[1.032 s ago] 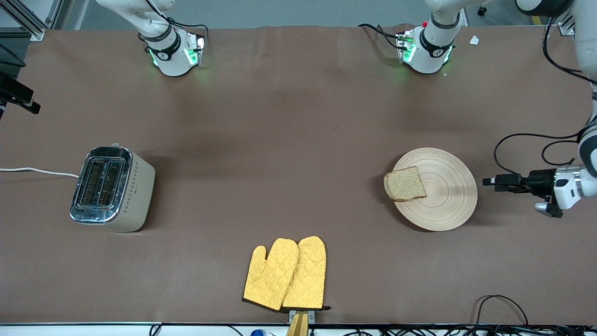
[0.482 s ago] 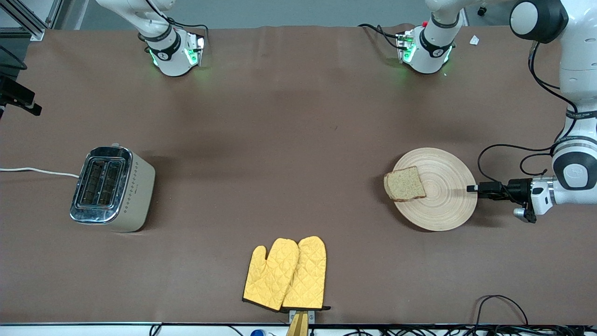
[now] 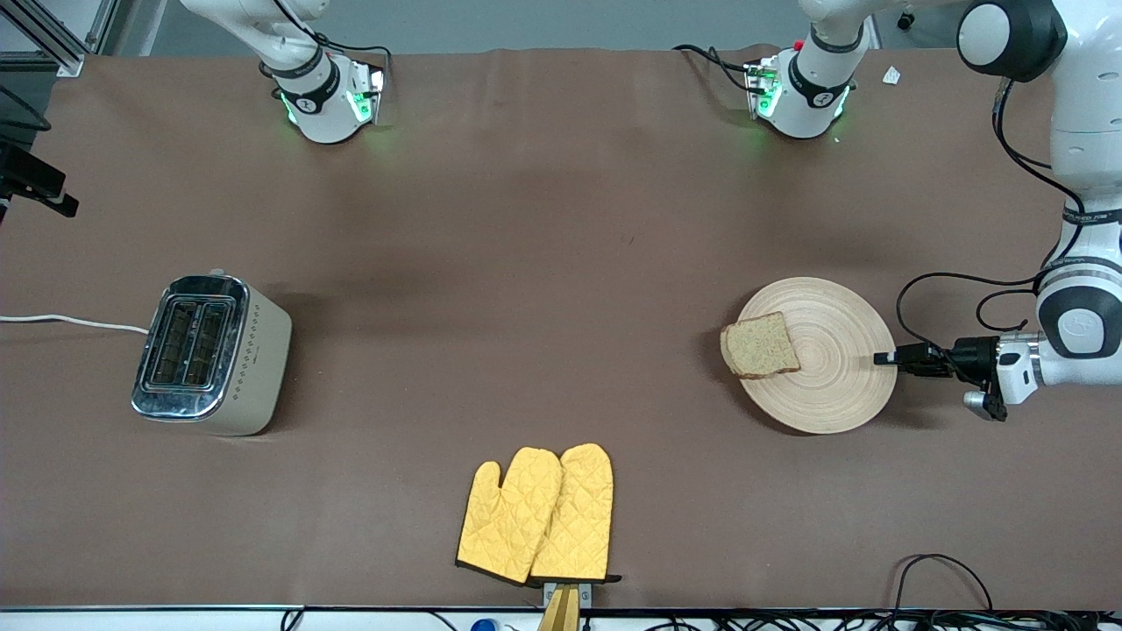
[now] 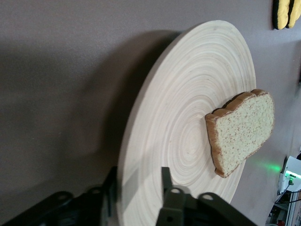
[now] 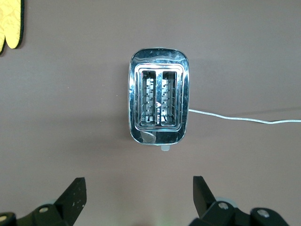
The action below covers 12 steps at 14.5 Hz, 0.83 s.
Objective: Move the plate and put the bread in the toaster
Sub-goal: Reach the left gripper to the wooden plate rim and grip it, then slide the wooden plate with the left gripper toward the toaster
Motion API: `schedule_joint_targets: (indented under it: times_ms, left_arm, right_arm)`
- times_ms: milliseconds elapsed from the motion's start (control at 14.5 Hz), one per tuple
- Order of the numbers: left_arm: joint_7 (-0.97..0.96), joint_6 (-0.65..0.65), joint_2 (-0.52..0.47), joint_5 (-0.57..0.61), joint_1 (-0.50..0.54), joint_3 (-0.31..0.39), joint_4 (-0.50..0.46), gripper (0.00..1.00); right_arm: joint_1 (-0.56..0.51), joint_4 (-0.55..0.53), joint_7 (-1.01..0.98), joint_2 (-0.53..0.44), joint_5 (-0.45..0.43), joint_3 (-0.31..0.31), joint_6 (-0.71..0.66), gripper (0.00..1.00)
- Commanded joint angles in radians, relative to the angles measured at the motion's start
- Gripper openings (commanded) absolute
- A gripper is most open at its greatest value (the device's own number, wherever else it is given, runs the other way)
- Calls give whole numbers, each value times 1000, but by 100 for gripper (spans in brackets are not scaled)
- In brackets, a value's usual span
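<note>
The tan ring-grained plate [image 3: 818, 355] lies toward the left arm's end of the table, speckled bread [image 3: 760, 345] at its nine-o'clock edge. The left tool [image 3: 884, 357] has advanced, now closing around its three-o'clock rim. The right tool [image 5: 139, 194] hangs spread over the toaster [image 3: 210, 352].

Brown desk [image 3: 543, 263] holding a toaster [image 3: 210, 353], a wooden plate [image 3: 833, 368], and yellow oven mitts [image 3: 536, 514].

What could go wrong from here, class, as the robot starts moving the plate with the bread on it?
1. The bread overhangs the plate's rim toward the toaster; a jerk could tip it onto the table.
2. The left gripper is closing on only the rim's edge, so the plate may slip or tilt.
3. The oven mitts lie near a dragged path.
</note>
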Motion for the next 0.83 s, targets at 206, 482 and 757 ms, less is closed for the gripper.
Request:
schedule_joint_targets:
  times_ms: [206,482,757]
  left_arm:
    - [143,-1,22,-36,-1,-4,11,0]
    - [75,-41,2,-75,7,-69,12,0]
    - [-73,-46,-11,-151,-13,-167,14,0]
  right_arm:
    - [-17,16,1,4,-6,10,-10,100]
    - [-31,17,3,4,11,3,-13,100]
    - [-45,17,0,4,29,-3,-9,100]
